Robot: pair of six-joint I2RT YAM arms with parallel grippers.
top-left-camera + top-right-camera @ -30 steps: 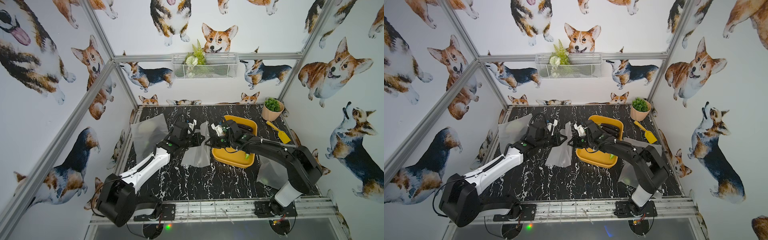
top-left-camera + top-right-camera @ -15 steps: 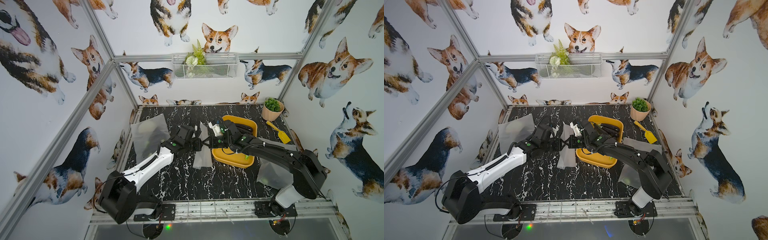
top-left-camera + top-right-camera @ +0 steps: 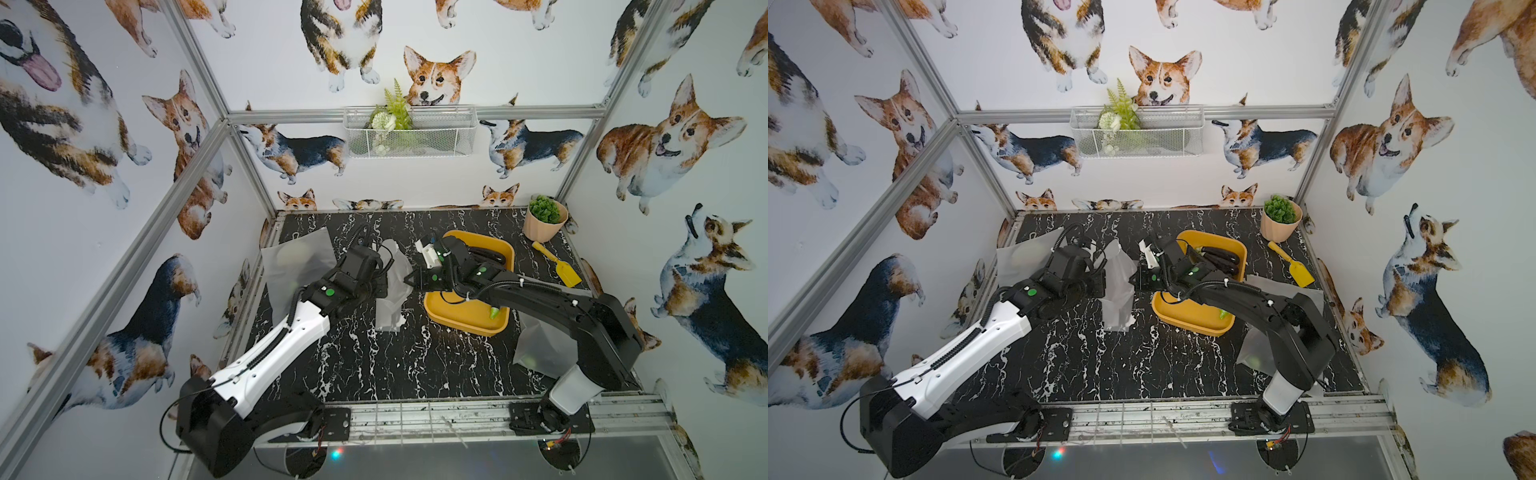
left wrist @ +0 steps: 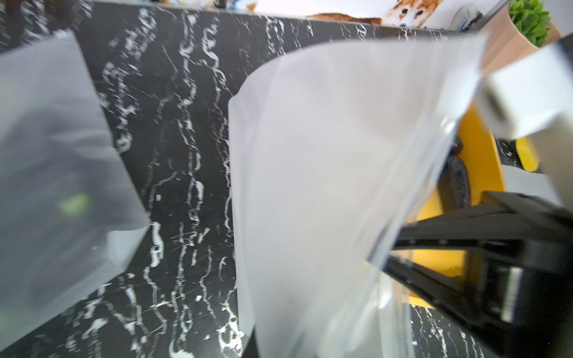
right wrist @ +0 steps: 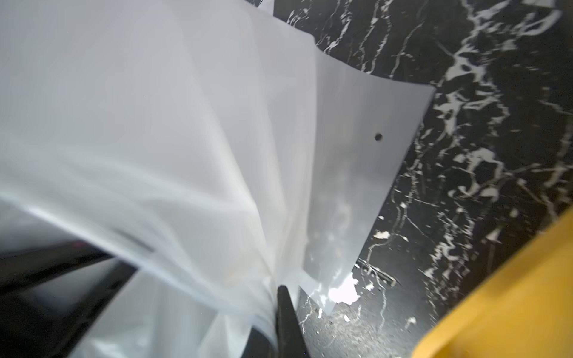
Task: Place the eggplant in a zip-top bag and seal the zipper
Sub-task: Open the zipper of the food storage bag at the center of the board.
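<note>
With left gripper [image 3: 380, 286] and right gripper [image 3: 409, 280] each closed on the raised zip-top bag [image 3: 390, 309], apply even pull so its mouth opens for the eggplant [image 3: 485, 254] without slipping.

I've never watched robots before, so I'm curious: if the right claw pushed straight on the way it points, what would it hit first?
The frosted zip-top bag that the right claw itself pinches. Just behind it, probably, comes the left claw, facing it from the other side. Depth is unclear.
</note>
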